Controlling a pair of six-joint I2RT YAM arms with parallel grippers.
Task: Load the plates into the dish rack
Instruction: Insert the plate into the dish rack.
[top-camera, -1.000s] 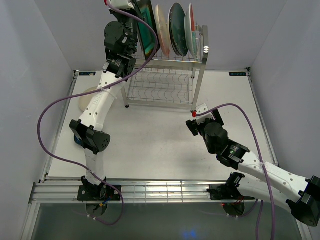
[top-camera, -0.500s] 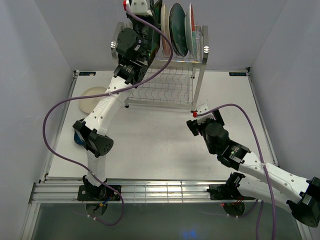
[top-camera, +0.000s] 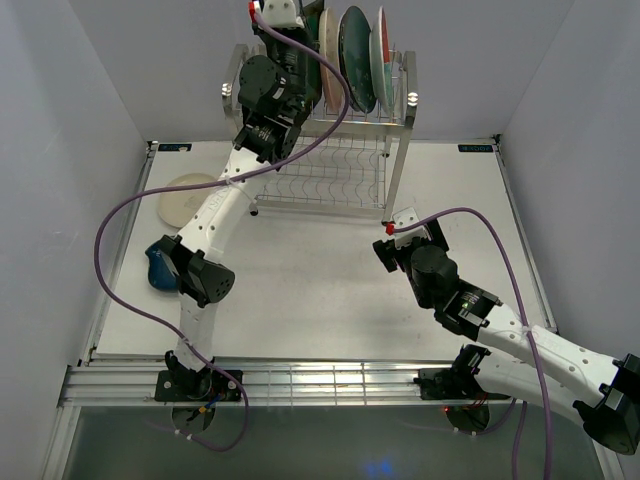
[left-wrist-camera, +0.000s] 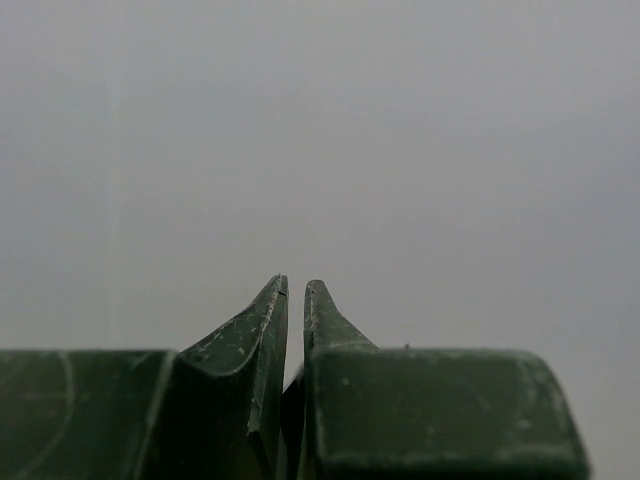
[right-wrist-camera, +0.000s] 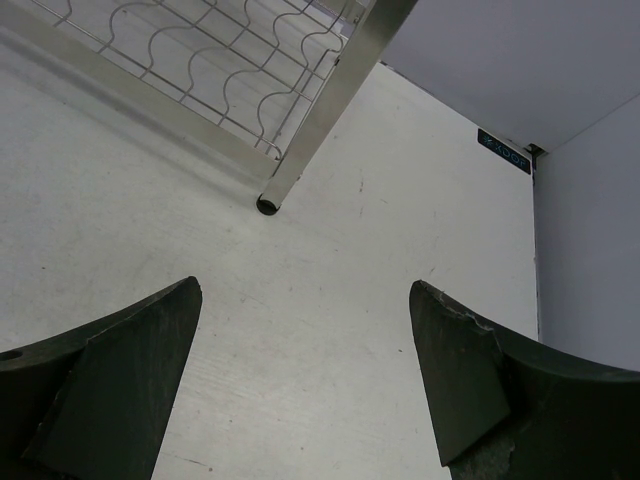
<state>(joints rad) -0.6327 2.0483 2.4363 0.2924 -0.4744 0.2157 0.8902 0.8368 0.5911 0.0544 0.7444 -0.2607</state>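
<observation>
The dish rack (top-camera: 392, 150) stands at the back of the table; its leg and lower shelf (right-wrist-camera: 330, 95) show in the right wrist view. On its upper tier a cream plate (top-camera: 327, 50), a dark teal plate (top-camera: 356, 45) and a red-and-teal plate (top-camera: 380, 45) stand upright. My left gripper (top-camera: 303, 30) is high at the tier's left end, shut on the square green plate (top-camera: 313, 18), which is seen edge-on and mostly hidden. In the left wrist view the left gripper (left-wrist-camera: 295, 285) shows only a sliver of wall between its tips. My right gripper (top-camera: 402, 240) (right-wrist-camera: 305, 283) hangs open over bare table.
A cream plate (top-camera: 185, 195) lies flat on the table at the left. A dark blue plate (top-camera: 157, 268) lies nearer, partly behind the left arm's elbow. Grey walls close in the table on three sides. The rack's front right leg is just ahead of my right gripper.
The left arm has moved slightly right, carrying the square green plate at the upper tier's left end. The right arm has not moved.
</observation>
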